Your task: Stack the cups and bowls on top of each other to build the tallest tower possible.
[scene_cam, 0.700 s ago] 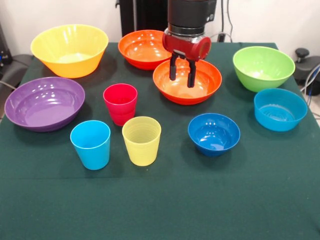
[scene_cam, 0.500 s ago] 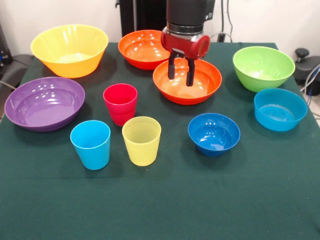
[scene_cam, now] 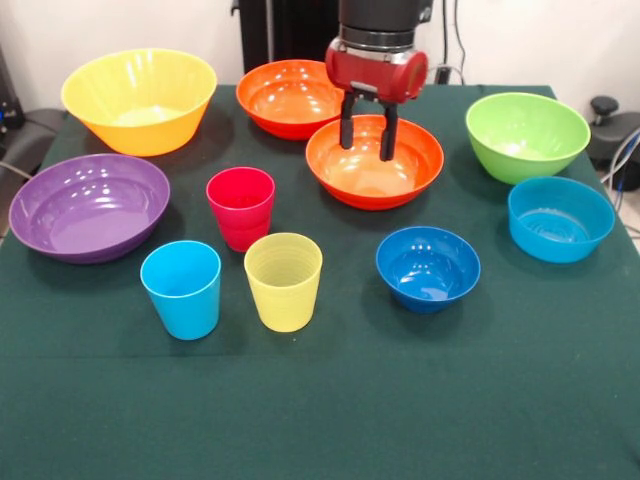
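The gripper (scene_cam: pixel 368 138) is held above the nearer orange bowl (scene_cam: pixel 375 163), its fingers (scene_cam: pixel 347 125) spread apart and empty; the red-pink cup (scene_cam: pixel 241 206), light blue cup (scene_cam: pixel 182 288) and yellow cup (scene_cam: pixel 284 280) are grouped upright, unstacked, beside the purple bowl (scene_cam: pixel 88 206).

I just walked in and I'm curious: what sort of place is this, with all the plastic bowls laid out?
Probably a robot test room or lab, not a kitchen. A red and black robot hand hangs over a table draped in dark green cloth, empty toy-bright bowls and cups are spread out singly, and cables run along the wall behind.
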Tool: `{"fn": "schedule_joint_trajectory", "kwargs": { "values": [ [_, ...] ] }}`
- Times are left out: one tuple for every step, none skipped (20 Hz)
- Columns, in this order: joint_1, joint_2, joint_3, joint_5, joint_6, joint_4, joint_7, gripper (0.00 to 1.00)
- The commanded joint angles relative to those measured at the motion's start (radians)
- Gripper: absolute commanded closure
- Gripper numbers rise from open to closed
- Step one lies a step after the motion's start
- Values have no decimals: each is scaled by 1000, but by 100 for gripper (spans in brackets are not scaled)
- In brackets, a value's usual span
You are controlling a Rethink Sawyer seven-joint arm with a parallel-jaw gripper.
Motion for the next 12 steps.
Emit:
{"fn": "schedule_joint_trajectory", "kwargs": {
  "values": [
    [85, 37, 26, -19, 53, 22, 128, 0],
    [100, 36, 22, -7, 62, 13, 133, 0],
    [103, 38, 22, -4, 62, 12, 137, 0],
    [114, 35, 18, 4, 71, 1, 138, 0],
    [118, 38, 18, 7, 70, -2, 140, 0],
    [125, 38, 18, 15, 79, -13, 142, 0],
    [130, 42, 18, 19, 78, -17, 145, 0],
    [146, 49, 12, 31, 80, -29, 151, 0],
    [153, 57, 11, 36, 75, -35, 155, 0],
    [174, 71, 1, 47, 69, -48, 159, 0],
    [184, 81, -4, 52, 64, -55, 162, 0],
    [199, 97, -10, 59, 56, -66, 164, 0]
  ]
}}
